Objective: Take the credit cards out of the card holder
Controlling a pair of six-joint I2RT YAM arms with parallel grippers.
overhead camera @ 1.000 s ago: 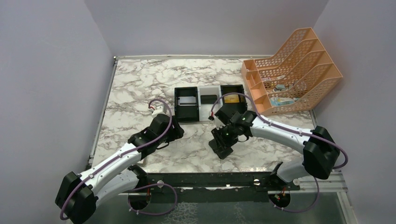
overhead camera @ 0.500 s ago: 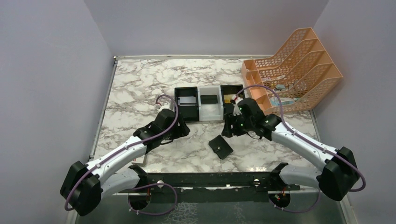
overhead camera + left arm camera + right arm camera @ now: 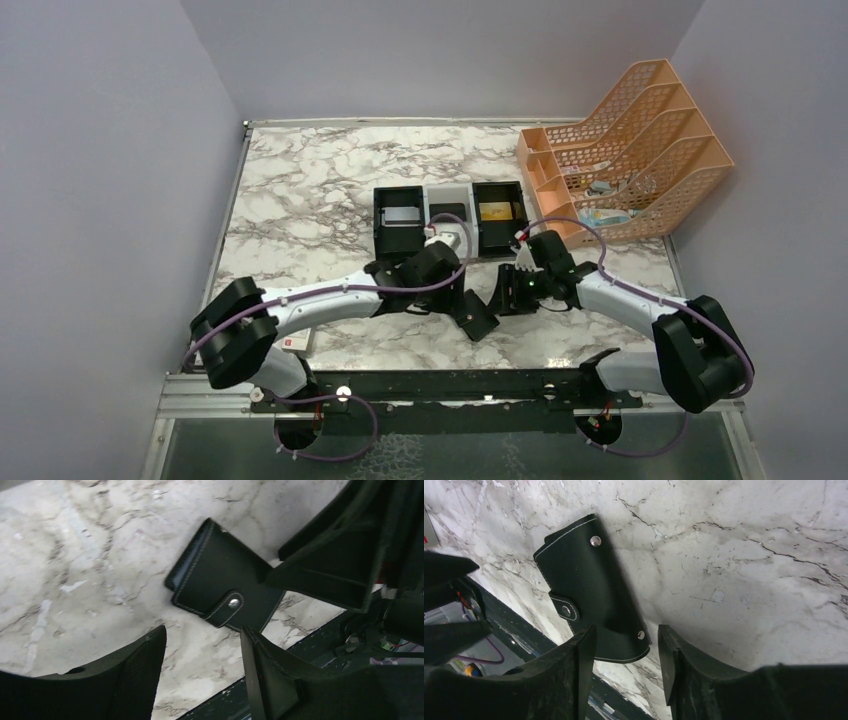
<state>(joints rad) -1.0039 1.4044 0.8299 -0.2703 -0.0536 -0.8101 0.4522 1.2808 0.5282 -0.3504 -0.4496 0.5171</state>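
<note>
- Two robot arms meet over the card holder (image 3: 479, 316), which lies folded shut and flat on the marble table (image 3: 300, 190) near its front edge. The snap tab (image 3: 231, 605) is wrapped over one side.
- We see the left gripper (image 3: 202, 630) with its jaws well apart and nothing between them. The holder sits just beyond its fingertips.
- The right gripper (image 3: 626, 630) is also spread and carries nothing. One end of the holder shows in the gap between its fingers, but we cannot tell whether either finger touches the leather.
- Farther back, the silver-grey card (image 3: 400, 215) rests in the left black compartment of the three-part tray (image 3: 452, 188). The gold-tan card (image 3: 495, 211) lies in the right black compartment. Both are well apart from the holder.
- Even with both cards sitting in the tray, we judge the removal still to come.
- Because the holder is closed, we cannot tell how many cards are inside.
- What may be left, in our reading, is to grip the holder with both grippers, open it and take the cards out.
</note>
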